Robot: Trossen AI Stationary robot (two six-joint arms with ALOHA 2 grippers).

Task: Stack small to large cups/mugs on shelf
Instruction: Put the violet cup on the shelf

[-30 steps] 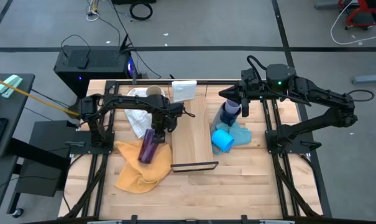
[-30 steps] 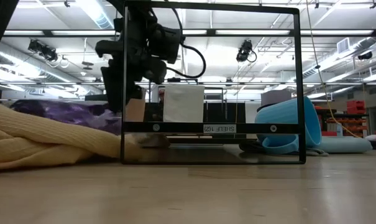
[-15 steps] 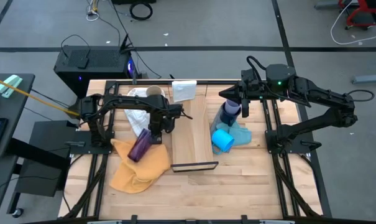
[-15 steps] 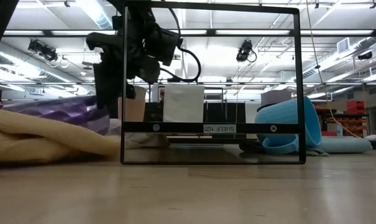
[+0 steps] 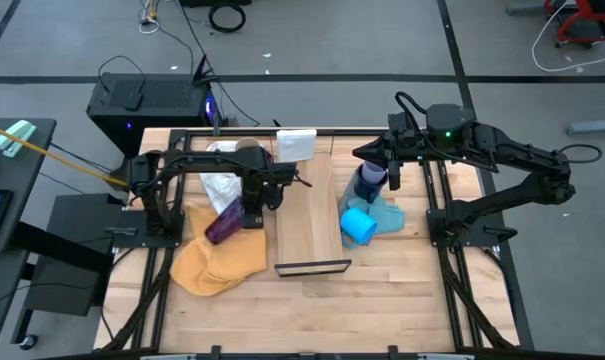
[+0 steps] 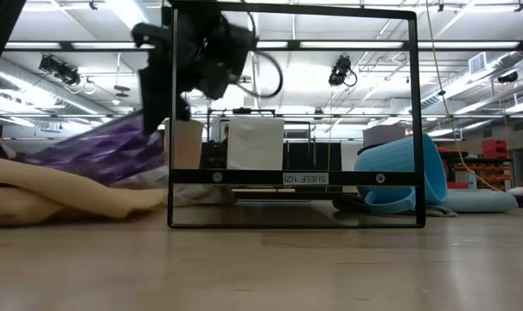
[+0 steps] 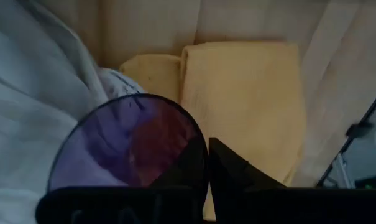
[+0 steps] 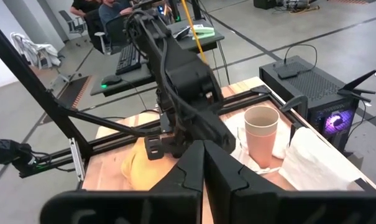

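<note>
The dark purple tumbler [image 5: 225,222] slants over the yellow cloth [image 5: 217,265], left of the wooden shelf [image 5: 307,205]. My left gripper [image 5: 248,207] is shut on its mouth end, also seen in the low view [image 6: 162,108]. The tan cup [image 5: 247,150] stands upright on the white cloth [image 5: 217,185] at the back. A light blue mug [image 5: 357,225] lies on its side on the blue cloth [image 5: 387,212], right of the shelf, with a lavender cup [image 5: 370,178] behind it. My right gripper [image 5: 362,152] hangs shut and empty above that cup. My left gripper pinches the tumbler's rim [image 7: 197,134], one finger [image 7: 184,171] inside the mouth and the other [image 7: 231,171] outside. The fingers come steeply from above. The tumbler [image 6: 105,151] is tilted with the mouth end raised; its base end is low over the yellow cloth.
A small white box [image 5: 296,145] stands at the shelf's far end, and the black frame [image 5: 312,267] stands at its near end. The plank's middle is bare. People sit at desks beyond the table's left in the right wrist view [image 8: 113,15].
My left gripper has shut on the tumbler's mouth end and risen. The tumbler, which lay flat on the yellow cloth, now tips with its mouth end up and has swung toward the table's left. The yellow cloth has bunched and shifted left under it.
</note>
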